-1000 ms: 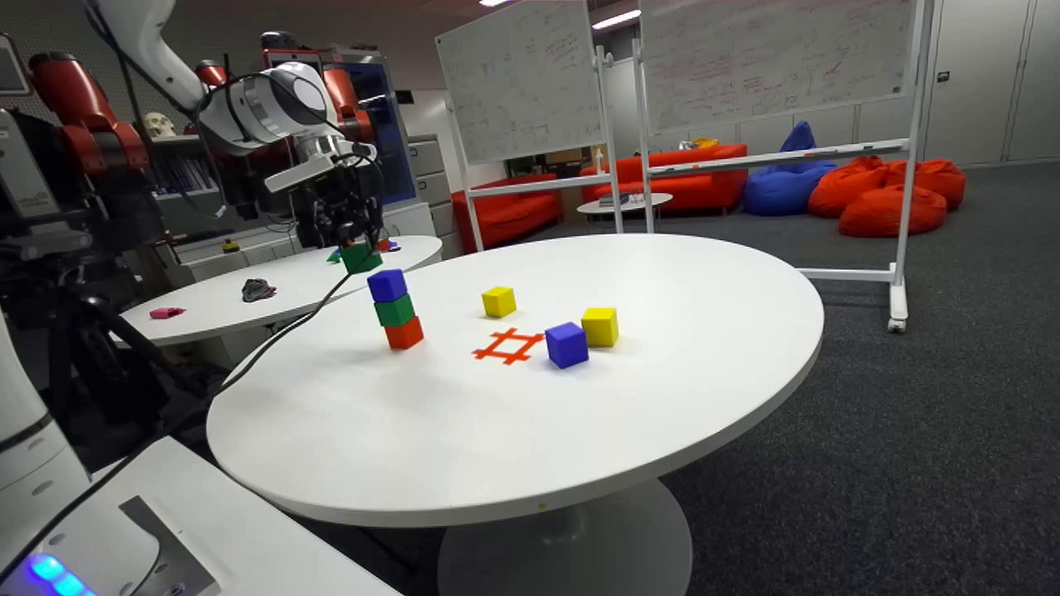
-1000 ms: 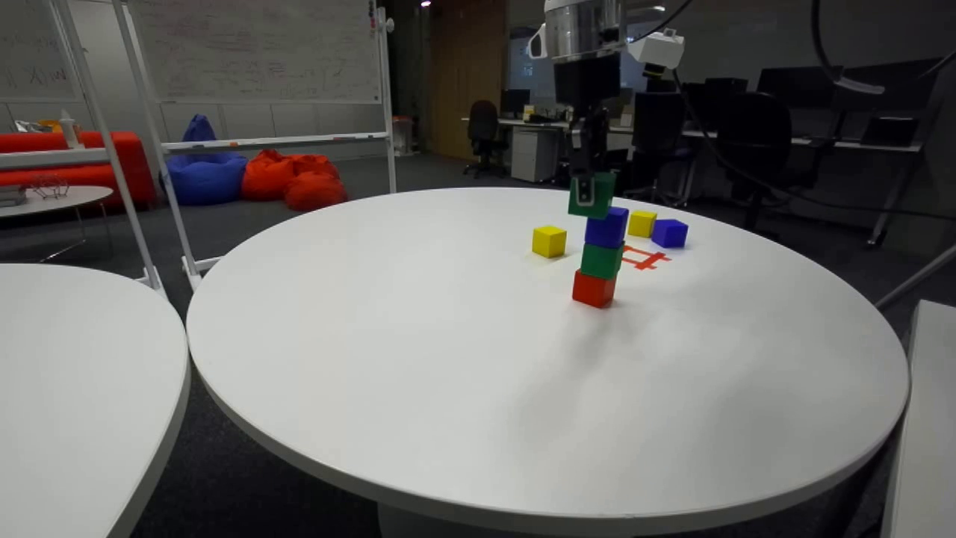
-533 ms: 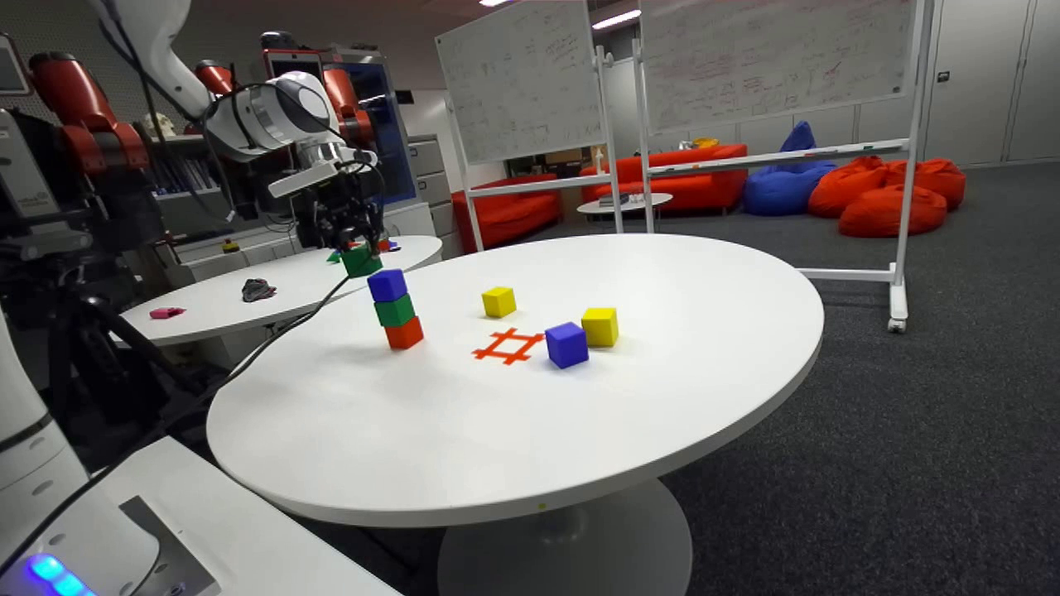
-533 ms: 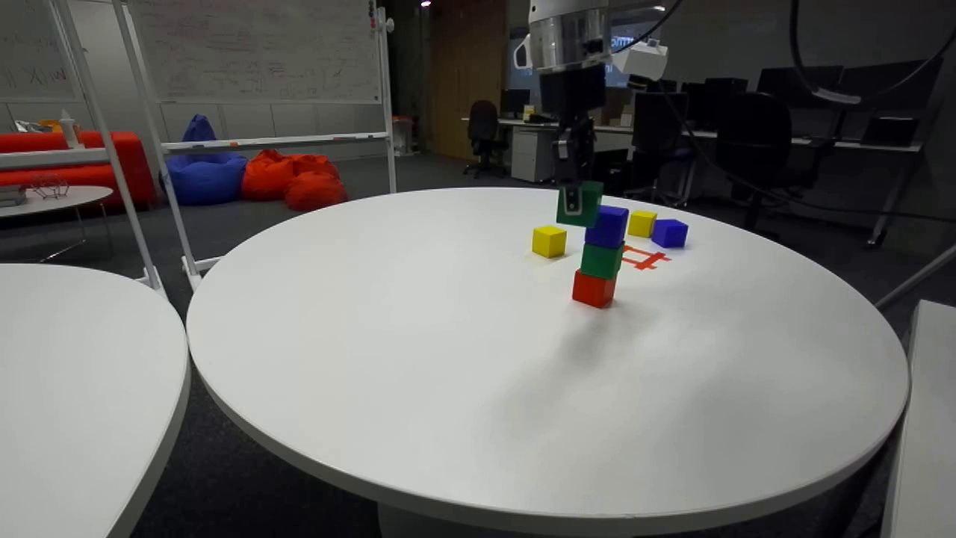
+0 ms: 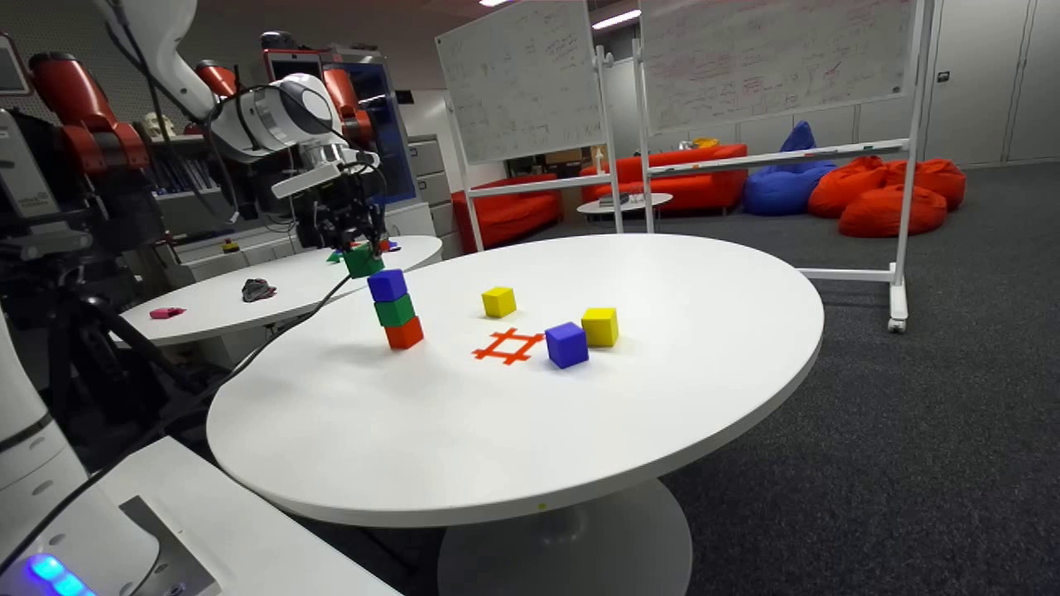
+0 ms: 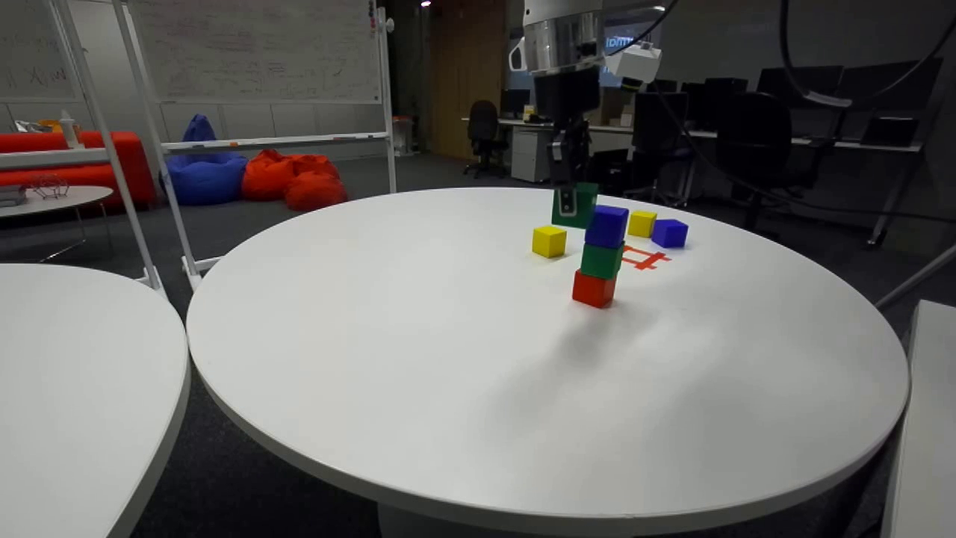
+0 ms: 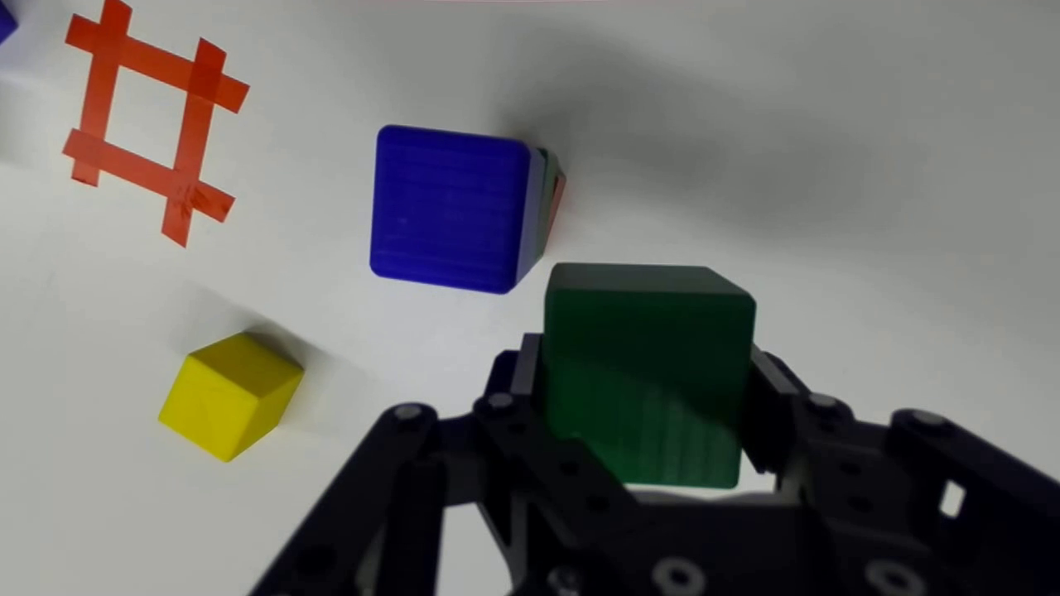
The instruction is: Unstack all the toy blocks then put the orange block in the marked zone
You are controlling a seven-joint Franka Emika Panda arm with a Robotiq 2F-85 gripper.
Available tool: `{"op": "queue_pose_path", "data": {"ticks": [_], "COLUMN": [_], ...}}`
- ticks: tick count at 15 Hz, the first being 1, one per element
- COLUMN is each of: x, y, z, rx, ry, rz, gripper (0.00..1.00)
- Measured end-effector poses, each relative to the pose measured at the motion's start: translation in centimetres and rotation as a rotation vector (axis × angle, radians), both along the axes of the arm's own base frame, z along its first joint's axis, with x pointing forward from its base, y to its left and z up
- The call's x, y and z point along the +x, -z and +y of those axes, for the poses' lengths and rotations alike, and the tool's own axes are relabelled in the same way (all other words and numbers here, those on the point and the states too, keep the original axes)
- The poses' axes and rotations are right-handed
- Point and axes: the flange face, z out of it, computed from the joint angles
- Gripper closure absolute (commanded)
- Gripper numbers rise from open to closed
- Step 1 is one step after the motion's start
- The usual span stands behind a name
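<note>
My gripper (image 7: 646, 377) is shut on a green block (image 7: 654, 397), held in the air beside the stack. That stack has a blue block (image 6: 606, 226) on top, another green block (image 6: 602, 261) in the middle and the orange block (image 6: 594, 289) at the bottom, on the table. From the wrist view the top blue block (image 7: 451, 209) hides most of those under it. The marked zone (image 7: 137, 170), a hash of red-orange tape, lies flat with nothing inside it. Around it stand two yellow blocks, a farther one (image 5: 498, 302) and a nearer one (image 5: 599, 327), plus a single blue block (image 5: 567, 345).
All of this stands on a round white table (image 6: 418, 373) with a curved edge. A second white table (image 6: 82, 388) adjoins it. The single blue block is close to the marked zone and nearly touches a yellow block in an exterior view.
Holding the green block, my gripper has shifted slightly sideways, away from above the stack, and sunk a little. The stack and the other blocks stay where they were.
</note>
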Motion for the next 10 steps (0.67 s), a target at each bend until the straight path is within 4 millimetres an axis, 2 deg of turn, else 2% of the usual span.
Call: {"op": "queue_pose_path", "data": {"ticks": [7,10], "x": [0.59,0.97], "y": [0.19,-0.47], "z": [0.54,0.64], "rx": [0.000,0.005], "ry": [-0.005,-0.003], "rz": [0.006,-0.006], "gripper": [0.69,0.69]}}
